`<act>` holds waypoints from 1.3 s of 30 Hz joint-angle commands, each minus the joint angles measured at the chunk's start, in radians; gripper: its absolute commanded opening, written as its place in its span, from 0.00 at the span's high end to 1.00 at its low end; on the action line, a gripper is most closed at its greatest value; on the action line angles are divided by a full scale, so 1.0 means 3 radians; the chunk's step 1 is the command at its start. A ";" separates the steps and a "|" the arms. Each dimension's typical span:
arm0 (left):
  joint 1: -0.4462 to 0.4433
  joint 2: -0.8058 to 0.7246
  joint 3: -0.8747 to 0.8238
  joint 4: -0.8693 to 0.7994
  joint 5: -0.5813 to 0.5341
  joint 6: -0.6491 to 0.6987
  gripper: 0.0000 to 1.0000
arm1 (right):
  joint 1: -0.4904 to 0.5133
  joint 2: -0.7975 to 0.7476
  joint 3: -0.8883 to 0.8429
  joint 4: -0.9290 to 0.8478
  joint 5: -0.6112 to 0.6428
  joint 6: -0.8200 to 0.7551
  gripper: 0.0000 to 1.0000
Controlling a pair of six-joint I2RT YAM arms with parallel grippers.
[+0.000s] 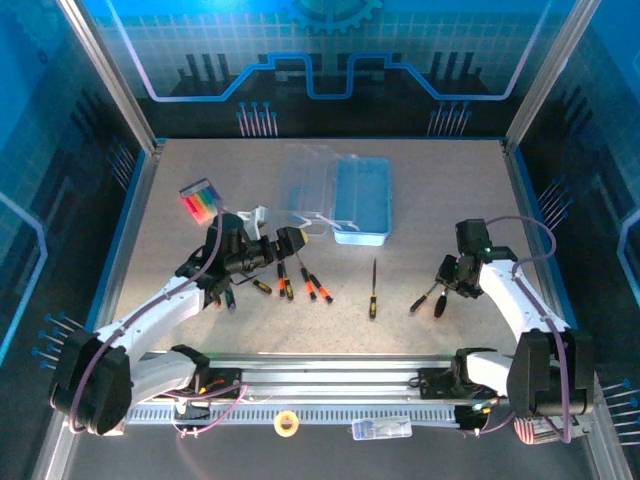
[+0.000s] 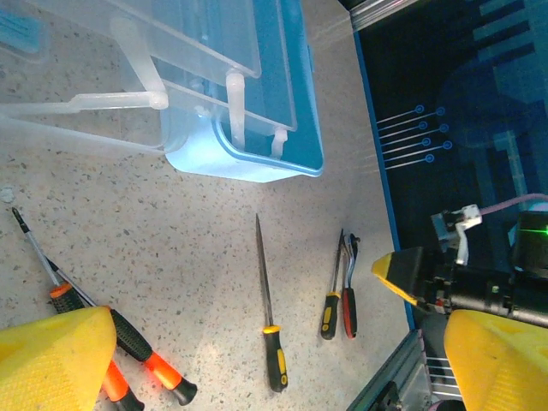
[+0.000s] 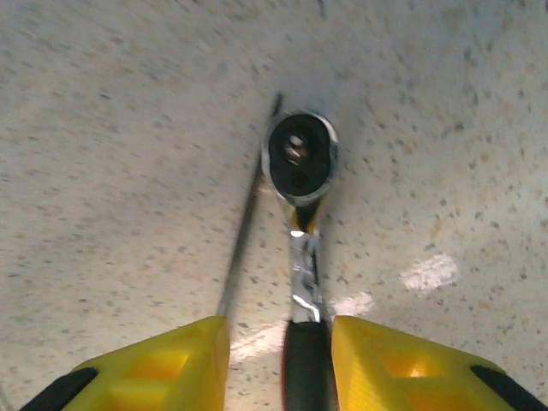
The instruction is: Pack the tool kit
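Note:
The tool kit case (image 1: 362,198) lies open at the back middle, a blue tray with a clear lid (image 1: 305,180) folded out to its left; its tray (image 2: 282,128) also appears in the left wrist view. A red-handled ratchet (image 1: 441,300) lies beside a black-and-yellow screwdriver (image 1: 422,298). My right gripper (image 3: 281,338) straddles the ratchet's dark handle, the chrome head (image 3: 299,163) ahead of it; a gap remains on the left side, where the screwdriver's shaft (image 3: 244,240) runs. My left gripper (image 1: 290,240) hangs wide open over several orange-and-black screwdrivers (image 1: 305,283), holding nothing.
A long file with a black-and-yellow handle (image 1: 373,290) lies alone mid-table, also in the left wrist view (image 2: 267,291). A multicoloured bit set (image 1: 199,200) sits at the back left. The metal rail (image 1: 330,365) runs along the near edge.

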 commanded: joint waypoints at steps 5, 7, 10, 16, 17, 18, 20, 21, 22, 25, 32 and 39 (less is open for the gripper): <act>-0.0018 -0.0048 -0.0092 0.0232 0.0040 -0.0140 0.01 | -0.0218 0.0280 -0.0202 0.0294 -0.0309 0.0048 0.60; -0.0024 -0.0012 -0.0108 0.0275 0.0026 -0.0166 0.01 | -0.0253 0.0405 -0.0139 0.0390 -0.0307 -0.0067 0.61; -0.0029 0.0077 -0.0108 0.0354 0.0055 -0.0227 0.01 | -0.0282 0.0584 -0.0027 0.0450 -0.0271 -0.0180 0.62; -0.0057 0.0152 -0.0046 0.0353 0.0075 -0.0274 0.01 | -0.0371 0.0884 0.0137 0.0477 -0.0333 -0.0264 0.60; -0.0064 0.0147 -0.0041 0.0341 0.0065 -0.0272 0.01 | -0.0385 0.0955 0.0172 0.0463 -0.0307 -0.0284 0.60; -0.0062 0.0146 -0.0028 0.0324 0.0062 -0.0268 0.01 | -0.0416 0.1021 0.0192 0.0472 -0.0318 -0.0308 0.61; -0.0065 0.0146 0.0004 0.0272 0.0057 -0.0235 0.01 | -0.0455 0.1123 0.0201 0.0500 -0.0403 -0.0339 0.66; -0.0064 0.0145 0.0014 0.0237 0.0054 -0.0200 0.01 | -0.0456 0.1160 0.0203 0.0517 -0.0440 -0.0346 0.69; -0.0062 0.0142 0.0029 0.0193 0.0040 -0.0179 0.01 | -0.0457 0.1178 0.0208 0.0536 -0.0457 -0.0357 0.72; -0.0064 0.0145 0.0067 0.0114 0.0002 -0.0129 0.01 | -0.0458 0.1205 0.0249 0.0569 -0.0423 -0.0372 0.80; -0.0063 0.0253 0.0173 0.0070 0.0038 -0.0111 0.01 | -0.0452 0.1098 0.0236 0.0616 -0.0334 -0.0410 0.97; -0.0062 0.0378 0.0232 0.0001 0.0009 -0.0061 0.01 | -0.0443 0.0771 0.0193 0.0603 -0.0235 -0.0413 0.99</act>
